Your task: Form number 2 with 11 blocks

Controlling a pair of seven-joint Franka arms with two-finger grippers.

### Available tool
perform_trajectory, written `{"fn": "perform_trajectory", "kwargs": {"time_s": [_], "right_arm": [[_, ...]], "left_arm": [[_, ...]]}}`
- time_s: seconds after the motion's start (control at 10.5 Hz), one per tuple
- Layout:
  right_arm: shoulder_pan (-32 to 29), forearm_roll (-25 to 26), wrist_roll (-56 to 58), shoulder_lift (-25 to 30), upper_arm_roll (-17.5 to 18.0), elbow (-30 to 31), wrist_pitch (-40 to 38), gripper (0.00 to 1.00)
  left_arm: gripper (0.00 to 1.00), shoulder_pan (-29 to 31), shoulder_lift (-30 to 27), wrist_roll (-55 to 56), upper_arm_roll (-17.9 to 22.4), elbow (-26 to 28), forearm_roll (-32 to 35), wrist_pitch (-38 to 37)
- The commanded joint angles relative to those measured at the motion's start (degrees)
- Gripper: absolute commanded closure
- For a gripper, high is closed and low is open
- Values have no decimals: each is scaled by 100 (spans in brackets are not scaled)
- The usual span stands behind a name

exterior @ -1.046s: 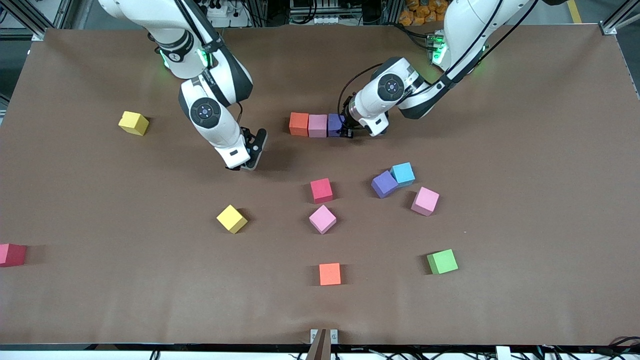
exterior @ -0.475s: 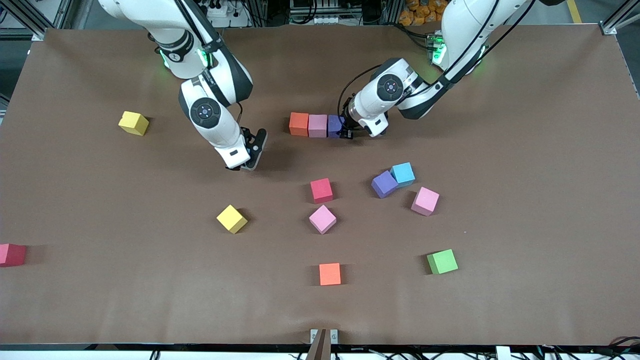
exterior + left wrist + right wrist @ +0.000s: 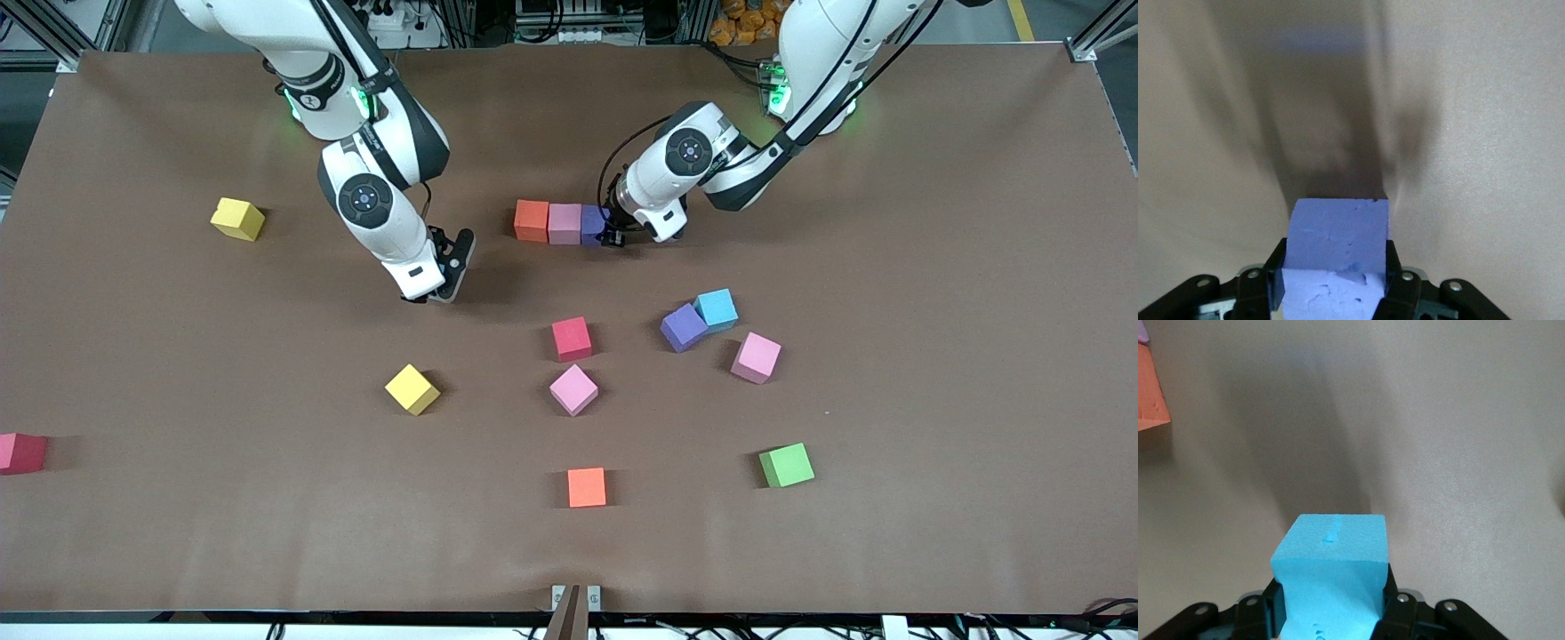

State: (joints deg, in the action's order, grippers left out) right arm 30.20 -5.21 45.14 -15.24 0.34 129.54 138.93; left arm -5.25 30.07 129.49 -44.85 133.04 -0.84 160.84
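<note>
On the table [image 3: 889, 267], three blocks [image 3: 564, 222] form a touching row.

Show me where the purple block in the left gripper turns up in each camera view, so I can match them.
Front view: the held purple block ends the row beside the pink block, at the left gripper.
Left wrist view: the same purple block sits between the fingers.
Right wrist view: not in it; only a light blue block is held there.
Shared landmark: the brown table.

We see our left gripper [image 3: 1335, 293] clamping a purple block [image 3: 1337, 253] between its fingers [image 3: 1395, 293], above the brown table [image 3: 1485, 133].
</note>
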Motion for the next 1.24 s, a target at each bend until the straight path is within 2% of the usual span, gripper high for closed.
{"fn": "perform_trajectory", "kwargs": {"time_s": [0.0,0.1,0.67,1.14], "right_arm": [[-58,64,65,-40,27,-60,3,100],[-58,64,65,-40,27,-60,3,100],[-58,64,56,-40,27,-69,-6,100],[-111,-15,-102,13,-43,-349,-400,100]], "left_arm": [[82,-152,165,-11,170,-68,-48,123],[1,-169,183,-29,196,-111,-48,115],[0,-213,139,15,196,-164,-48,18],[0,-117,-107,41,170,-243,-48,-535]]}}
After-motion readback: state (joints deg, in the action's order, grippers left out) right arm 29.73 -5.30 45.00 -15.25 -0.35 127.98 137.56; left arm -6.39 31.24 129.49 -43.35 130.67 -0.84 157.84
